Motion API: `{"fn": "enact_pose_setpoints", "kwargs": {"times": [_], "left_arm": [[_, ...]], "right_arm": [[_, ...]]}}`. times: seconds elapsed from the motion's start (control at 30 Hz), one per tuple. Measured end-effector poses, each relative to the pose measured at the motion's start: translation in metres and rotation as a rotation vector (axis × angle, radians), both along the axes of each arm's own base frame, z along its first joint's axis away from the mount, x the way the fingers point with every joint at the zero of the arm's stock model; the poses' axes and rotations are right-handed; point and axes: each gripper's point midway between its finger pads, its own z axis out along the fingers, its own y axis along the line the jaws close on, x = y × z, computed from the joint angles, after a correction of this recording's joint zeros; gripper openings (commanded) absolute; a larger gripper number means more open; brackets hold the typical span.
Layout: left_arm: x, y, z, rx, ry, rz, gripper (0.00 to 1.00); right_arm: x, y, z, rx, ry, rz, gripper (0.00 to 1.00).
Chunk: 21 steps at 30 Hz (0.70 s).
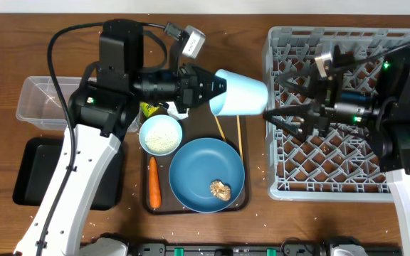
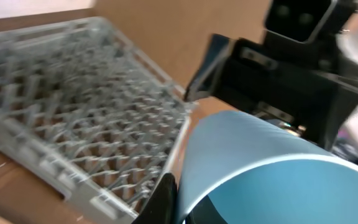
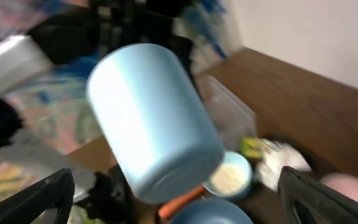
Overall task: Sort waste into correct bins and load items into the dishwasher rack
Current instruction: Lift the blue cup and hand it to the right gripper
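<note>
Wooden table point(image 1: 6, 43) carried four things: grey rack point(image 1: 283, 178) at the right edge, brown serving tray point(image 1: 161, 206) mid-table near the front edge, clear tub point(image 1: 30, 107) at the left edge, black tray point(image 1: 30, 178) just in front of it.

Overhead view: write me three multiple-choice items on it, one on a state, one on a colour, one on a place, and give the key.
1. The right hand, by the rack, is: A shut on something; B open and empty; C shut and empty.
2. The cup in the left hand is: A pink; B white; C light blue.
3. The carrot lies: A on the tray, left of the plate; B on the plate; C in the rack.

Key:
1 B, its fingers are spread wide and grip nothing.
2 C, both wrist views show the same pale blue.
3 A, it lies along the tray beside the plate's left rim.
</note>
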Motion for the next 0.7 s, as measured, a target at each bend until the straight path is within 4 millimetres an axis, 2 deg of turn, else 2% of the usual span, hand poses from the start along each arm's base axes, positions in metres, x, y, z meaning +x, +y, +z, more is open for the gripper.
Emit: {"fn": "enact_pose_setpoints", "kwargs": {"times": [0.17,0.27,0.4,0.57,0.7], "left_arm": [[-0.012,-0.003,0.014,-0.06,-0.019,-0.084,0.06],[-0.017,-0.003,0.021,-0.085,-0.028,-0.119,0.06],[-0.02,-0.003,0.023,-0.098,-0.022,-0.141,0.06],[-0.022,-0.003,0.024,-0.102,-0.008,-0.15,0.06],[-0.023,-0.003,0.025,-0.105,-0.006,-0.156,0.06]], "right_arm": [[-0.017,0.004,0.015,0.058,-0.053,0.113,0.99],[-0.021,0.006,0.016,0.066,-0.054,0.136,0.98],[-0.028,0.019,0.015,0.059,-0.059,0.172,0.97],[-0.036,0.039,0.016,0.041,-0.108,0.213,0.84],[-0.031,0.047,0.012,0.01,-0.114,0.179,0.81]]}}
